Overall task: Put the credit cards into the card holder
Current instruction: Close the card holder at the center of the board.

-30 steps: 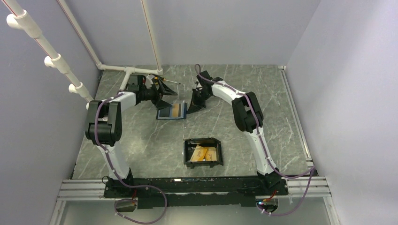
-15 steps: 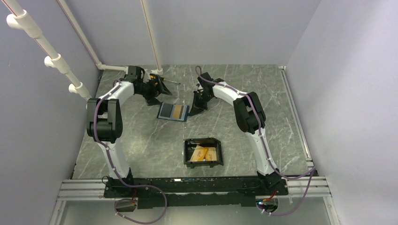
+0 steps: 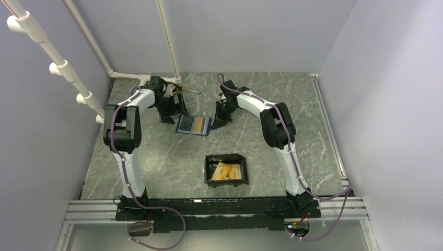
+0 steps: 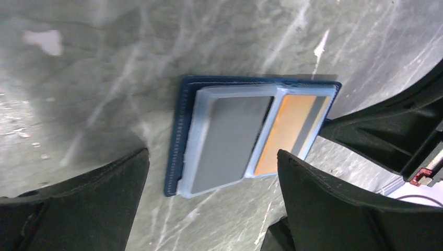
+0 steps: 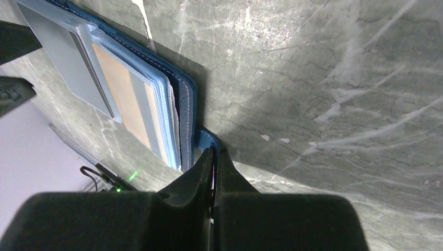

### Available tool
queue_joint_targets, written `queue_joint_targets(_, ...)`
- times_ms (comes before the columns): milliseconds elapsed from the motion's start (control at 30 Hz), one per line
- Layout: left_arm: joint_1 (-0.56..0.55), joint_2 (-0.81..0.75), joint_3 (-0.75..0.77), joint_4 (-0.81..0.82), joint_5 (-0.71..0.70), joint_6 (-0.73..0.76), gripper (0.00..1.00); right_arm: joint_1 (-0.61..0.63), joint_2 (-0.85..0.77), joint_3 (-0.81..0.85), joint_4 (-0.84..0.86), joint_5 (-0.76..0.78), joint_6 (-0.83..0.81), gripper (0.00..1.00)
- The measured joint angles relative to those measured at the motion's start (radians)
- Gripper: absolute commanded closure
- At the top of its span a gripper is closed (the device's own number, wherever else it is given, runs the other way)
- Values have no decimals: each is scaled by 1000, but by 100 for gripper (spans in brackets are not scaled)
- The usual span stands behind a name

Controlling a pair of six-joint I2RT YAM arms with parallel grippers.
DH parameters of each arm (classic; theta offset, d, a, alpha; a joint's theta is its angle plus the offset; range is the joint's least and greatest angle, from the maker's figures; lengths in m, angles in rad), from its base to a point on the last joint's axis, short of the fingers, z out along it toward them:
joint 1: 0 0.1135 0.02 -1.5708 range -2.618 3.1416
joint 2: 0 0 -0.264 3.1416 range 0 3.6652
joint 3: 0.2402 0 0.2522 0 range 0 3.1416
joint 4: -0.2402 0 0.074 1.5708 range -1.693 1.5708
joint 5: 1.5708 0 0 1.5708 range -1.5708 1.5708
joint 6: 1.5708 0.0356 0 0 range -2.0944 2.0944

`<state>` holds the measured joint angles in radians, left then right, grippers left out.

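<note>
Credit cards (image 3: 228, 171) are what you collect on this marble table (image 3: 156, 157). Two of them lie in the black box near the front edge of the table. The card holder, a dark blue wallet (image 3: 193, 125), lies open further back, between the two arms, and one more orange card (image 4: 287, 133) sits there under a clear sleeve.

As I judge, the step in hand is to handle the wallet with this card left in it. Your left gripper (image 4: 211, 157) hovers over the wallet with its fingers spread fully wide and holds nothing. Your right gripper (image 5: 214, 152) is closed, and its tips seem to pinch the small wallet tab (image 5: 206, 140), so it anchors the wallet.

Keep this pinch firm and low, otherwise the wallet may slide or fold up. I cannot tell which side of the sleeve is open, so check this first. Then narrow the left fingers, take hold of the wallet itself, and leave the card in its sleeve.
</note>
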<state>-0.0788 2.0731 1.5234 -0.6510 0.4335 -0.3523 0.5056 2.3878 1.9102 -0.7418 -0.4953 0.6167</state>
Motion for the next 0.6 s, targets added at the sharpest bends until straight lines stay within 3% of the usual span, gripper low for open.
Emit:
queue_joint_targets(167, -44, 3, -3, 4, 51, -3, 5, 0, 1, 4, -5, 0, 0, 100)
queue_joint_targets(333, -39, 6, -18, 30, 189, -18, 5, -3, 2, 7, -16, 0, 0, 100)
queue_joint_targets(600, 4, -31, -114, 294, 422, -249, 7, -9, 2, 7, -13, -4, 5, 100)
